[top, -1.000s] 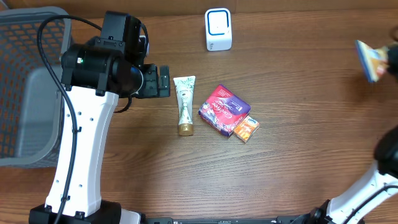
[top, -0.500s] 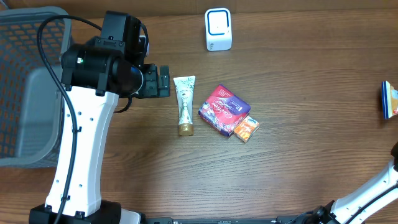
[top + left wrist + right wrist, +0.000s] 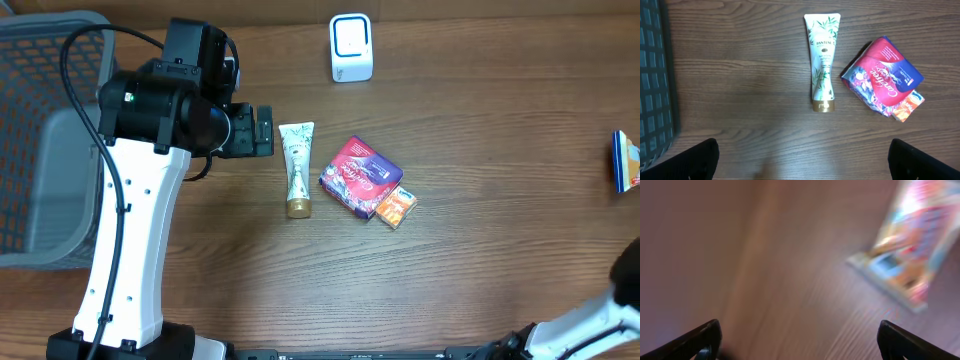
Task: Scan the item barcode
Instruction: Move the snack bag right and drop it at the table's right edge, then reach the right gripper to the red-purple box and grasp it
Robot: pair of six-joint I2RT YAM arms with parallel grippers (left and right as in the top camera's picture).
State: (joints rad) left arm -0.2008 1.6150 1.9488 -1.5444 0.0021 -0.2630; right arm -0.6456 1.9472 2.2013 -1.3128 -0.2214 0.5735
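A: Pincer status?
B: Both released and empty: left pincer [image 3: 807, 162] above surface [image 3: 740, 100], right pincer [image 3: 805, 342] clear of glossy flat packet [image 3: 625, 160] at right edge.
A: Next item?
B: Probably the slim, smooth tube [image 3: 822, 60] at centre, left of crinkly red pack [image 3: 882, 75]. Grip mid-body, across width. Turn barcode toward white boxy scanner [image 3: 351, 47].

"Where's the scanner [image 3: 351, 47]?"
"Near the surface's [image 3: 480, 260] far edge. In front of it, mid-surface, the tube [image 3: 296, 168] lies left of the packet [image 3: 360, 176]; a small box [image 3: 396, 207] touches the packet's near-right side."
"The edges?"
"Basket [image 3: 40, 150] at the left, flat pack [image 3: 625, 160] at the right."
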